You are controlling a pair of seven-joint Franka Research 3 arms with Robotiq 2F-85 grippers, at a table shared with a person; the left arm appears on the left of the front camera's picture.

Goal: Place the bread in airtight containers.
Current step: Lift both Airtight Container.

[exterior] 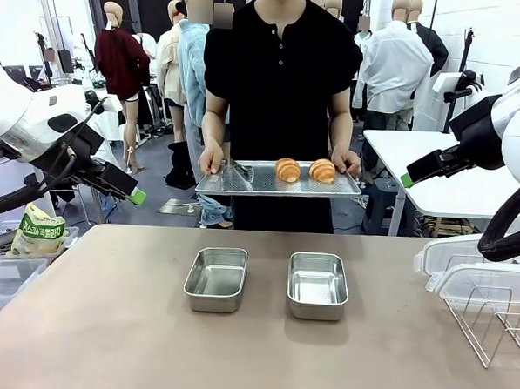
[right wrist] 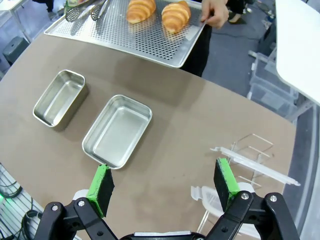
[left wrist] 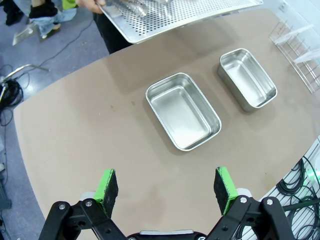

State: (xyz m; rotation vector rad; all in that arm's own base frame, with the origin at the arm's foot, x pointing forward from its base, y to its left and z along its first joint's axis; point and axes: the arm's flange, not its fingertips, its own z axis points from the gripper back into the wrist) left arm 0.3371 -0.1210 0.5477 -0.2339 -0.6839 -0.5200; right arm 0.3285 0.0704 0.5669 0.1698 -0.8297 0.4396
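Hovering at the left side of the tan table (exterior: pixel 105 326), we are holding our left gripper (left wrist: pixel 166 184) spread wide, its green pads well apart with nothing between them, and it is looking down across the tabletop at the two steel tubs. We are holding our right gripper (right wrist: pixel 163 185) just as wide and just as empty, raised at the right side near the wire rack (exterior: pixel 497 333), where translucent lids (exterior: pixel 478 280) are resting. The left container (exterior: pixel 216 279) and the right container (exterior: pixel 318 286) are sitting side by side near the table's middle, apart from each other, both uncovered and both empty. The bread is lying on a perforated tray (exterior: pixel 260 186) that a person at the far side is holding in the air over the far edge, one hand (exterior: pixel 211 161) gripping the end on our left and the other hand (exterior: pixel 347 162) gripping the end on our right. The left croissant (exterior: pixel 287 170) and the right croissant (exterior: pixel 322 170) are resting close together on the tray's right half, and metal tongs (exterior: pixel 241 170) are lying on it just left of them.
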